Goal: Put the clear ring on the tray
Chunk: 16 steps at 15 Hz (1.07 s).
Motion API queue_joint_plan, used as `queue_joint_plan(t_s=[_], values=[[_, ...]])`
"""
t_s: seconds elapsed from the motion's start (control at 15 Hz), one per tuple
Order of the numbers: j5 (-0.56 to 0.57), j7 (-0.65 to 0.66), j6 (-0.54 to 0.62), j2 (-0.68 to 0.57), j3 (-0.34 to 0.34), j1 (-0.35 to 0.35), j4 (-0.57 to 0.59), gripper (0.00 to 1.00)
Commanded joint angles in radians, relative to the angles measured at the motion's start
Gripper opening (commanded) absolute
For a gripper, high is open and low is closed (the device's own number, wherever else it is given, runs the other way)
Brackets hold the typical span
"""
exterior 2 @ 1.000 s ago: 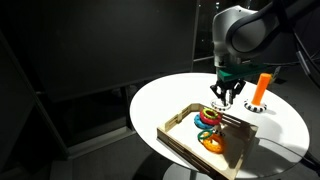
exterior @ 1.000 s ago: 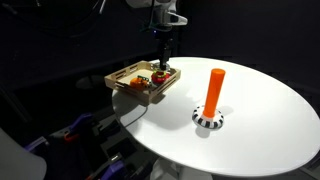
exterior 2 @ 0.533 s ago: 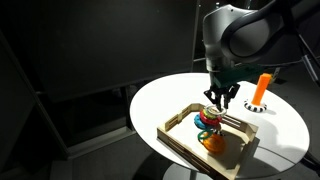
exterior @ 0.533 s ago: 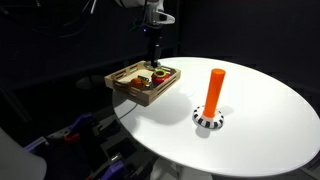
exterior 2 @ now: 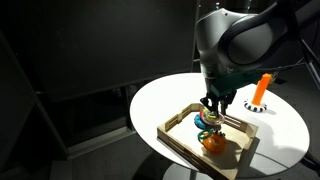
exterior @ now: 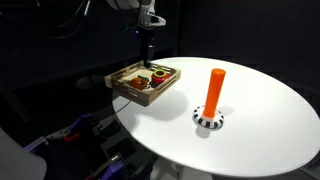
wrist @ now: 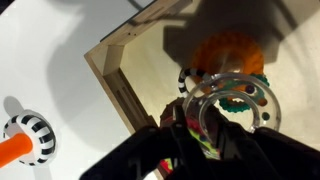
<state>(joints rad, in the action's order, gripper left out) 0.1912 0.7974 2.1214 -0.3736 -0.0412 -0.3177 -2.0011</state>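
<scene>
The light-wood tray (exterior: 123, 88) sits at the table's edge; it also shows in the other exterior view (exterior 2: 182, 145) and in the wrist view (wrist: 113, 80). My gripper (exterior: 148, 57) hangs above the tray in both exterior views (exterior 2: 214, 104). In the wrist view the gripper (wrist: 195, 130) is shut on the clear ring (wrist: 232, 84), holding it nearly flat over the tray's inside. Several coloured rings (wrist: 226, 52) lie in the tray beneath it.
An orange peg (exterior: 213, 90) stands on a black-and-white checkered ring (exterior: 208, 120) on the round white table (exterior: 270, 120); both show in the wrist view (wrist: 28, 136). The peg (exterior 2: 262, 88) also shows behind the arm. Dark surroundings lie beyond the table's edge.
My gripper has moved with the clear ring from the tray's table-side end farther across the tray, towards its outer end. The peg and tray have not moved.
</scene>
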Motion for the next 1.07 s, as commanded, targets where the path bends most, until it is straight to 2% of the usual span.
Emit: queue_joint_plan(t_s=[0.0,1.0], values=[[0.047,0.025,-0.021,-0.019,-0.006,-0.012,0.015,0.08],[0.078,0.036,-0.002,-0.097,0.006,-0.035,0.014,0.09]])
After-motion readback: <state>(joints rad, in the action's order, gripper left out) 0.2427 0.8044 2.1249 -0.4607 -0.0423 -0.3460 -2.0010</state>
